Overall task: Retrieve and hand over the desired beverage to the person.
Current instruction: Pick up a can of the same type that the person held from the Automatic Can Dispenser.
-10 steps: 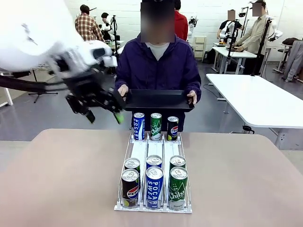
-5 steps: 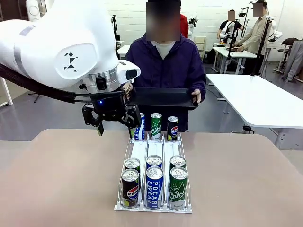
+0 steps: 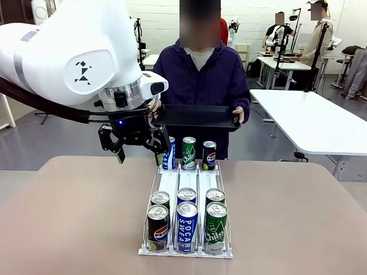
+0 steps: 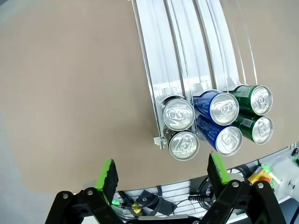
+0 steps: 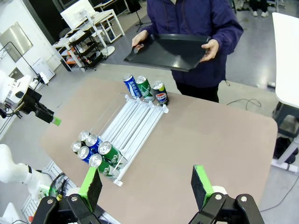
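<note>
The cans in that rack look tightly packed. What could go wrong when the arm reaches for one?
1. The six near cans stand close-packed in the rack. The open left gripper could knock a neighbour as its fingers push in.
2. The tray is only hand-held, so a tall can set on it might tip. The person's hands also grip its rim, where a delivery could bump them.

White wall (image 3: 252, 20), grey floor (image 3: 51, 143), white table (image 3: 312, 120)
</note>
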Motion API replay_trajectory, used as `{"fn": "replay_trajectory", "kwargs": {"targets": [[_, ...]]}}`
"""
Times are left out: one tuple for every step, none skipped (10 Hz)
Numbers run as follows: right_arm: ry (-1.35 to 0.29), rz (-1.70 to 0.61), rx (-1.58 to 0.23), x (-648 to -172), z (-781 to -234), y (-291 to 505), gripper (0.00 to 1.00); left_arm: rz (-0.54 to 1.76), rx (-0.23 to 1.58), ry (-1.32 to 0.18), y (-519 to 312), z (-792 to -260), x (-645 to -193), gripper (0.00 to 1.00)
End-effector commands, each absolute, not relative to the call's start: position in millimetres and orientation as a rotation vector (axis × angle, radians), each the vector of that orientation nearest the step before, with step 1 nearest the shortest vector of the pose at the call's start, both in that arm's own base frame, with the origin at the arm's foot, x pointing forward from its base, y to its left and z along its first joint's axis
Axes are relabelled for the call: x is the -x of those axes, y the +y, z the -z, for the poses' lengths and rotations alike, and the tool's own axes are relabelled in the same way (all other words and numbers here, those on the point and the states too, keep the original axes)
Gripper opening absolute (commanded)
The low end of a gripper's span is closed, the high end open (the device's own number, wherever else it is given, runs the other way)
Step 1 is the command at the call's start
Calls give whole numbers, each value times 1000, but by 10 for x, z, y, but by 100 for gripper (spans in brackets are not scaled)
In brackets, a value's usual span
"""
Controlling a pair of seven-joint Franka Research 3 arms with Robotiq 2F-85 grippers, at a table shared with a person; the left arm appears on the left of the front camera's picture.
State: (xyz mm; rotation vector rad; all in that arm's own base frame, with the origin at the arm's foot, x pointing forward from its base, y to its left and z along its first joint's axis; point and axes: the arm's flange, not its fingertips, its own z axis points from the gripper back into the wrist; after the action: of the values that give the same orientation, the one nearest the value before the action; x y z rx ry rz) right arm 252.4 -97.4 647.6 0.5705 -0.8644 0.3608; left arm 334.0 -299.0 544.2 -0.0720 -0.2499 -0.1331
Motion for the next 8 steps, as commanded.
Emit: {"fn": "replay_trajectory", "kwargs": {"targets": [[-870, -380, -594, -2528, -6459, -970, 100, 128, 64, -269, -2968, -5422, -3315, 100], [-870, -380, -594, -2528, -6459, -970, 100, 133, 72, -250, -2990, -5442, -3340, 100], [-870, -380, -594, -2528, -6459, -970, 100, 111, 24, -233, -3206, -5324, -3282, 100], [-870, -380, -594, -2528, -6459, -970, 100, 92, 18, -196, -3421, -5245, -3210, 100], [-870, -380, -594, -2528, -6459, -970, 100, 105, 19, -159, -3581, -5176, -3158, 100], [-870, -380, -594, -2528, -6459, -970, 100, 118, 6, -129, -3741, -5080, -3121, 100], [-870, -380, -594, -2528, -6459, -970, 100, 120, -12, -122, -3859, -4972, -3109, 100], [-870, -380, -594, -2528, -6459, -970, 100, 110, -26, -128, -3933, -4858, -3129, 100]]}}
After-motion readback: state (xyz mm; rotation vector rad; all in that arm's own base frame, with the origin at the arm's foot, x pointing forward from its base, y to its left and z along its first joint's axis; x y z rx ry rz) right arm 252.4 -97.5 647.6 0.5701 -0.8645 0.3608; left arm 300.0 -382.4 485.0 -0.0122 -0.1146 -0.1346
